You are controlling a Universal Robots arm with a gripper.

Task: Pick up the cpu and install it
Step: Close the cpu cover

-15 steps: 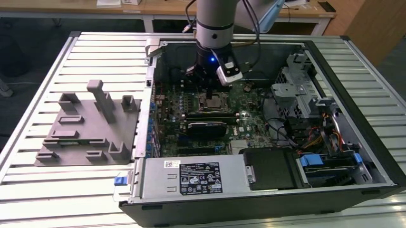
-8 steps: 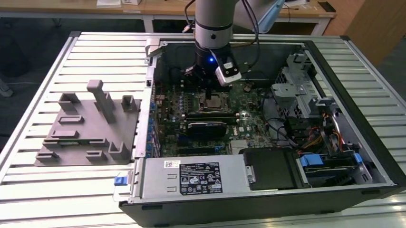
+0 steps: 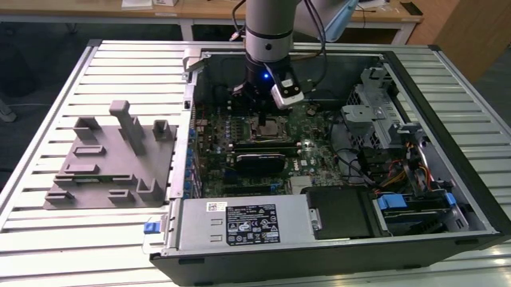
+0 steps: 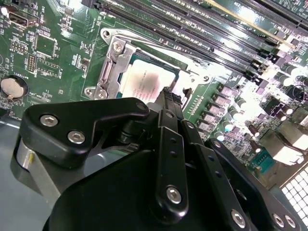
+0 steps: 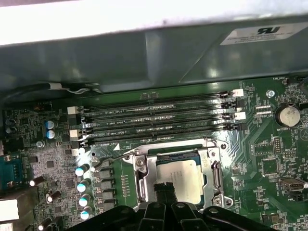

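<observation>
We see the cpu lying in the socket frame; the gripper hangs just above its edge, fingers closed together, empty.

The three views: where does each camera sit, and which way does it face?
Exterior view: off the arm, high, looking down into the open computer case; arm shows.
First wrist view: on the wrist, facing the cpu in its socket; end effector shows.
Second wrist view: likewise, another side; more end effector shows.
Both wrist views share the cpu.

Unreadable small print on white label
</observation>
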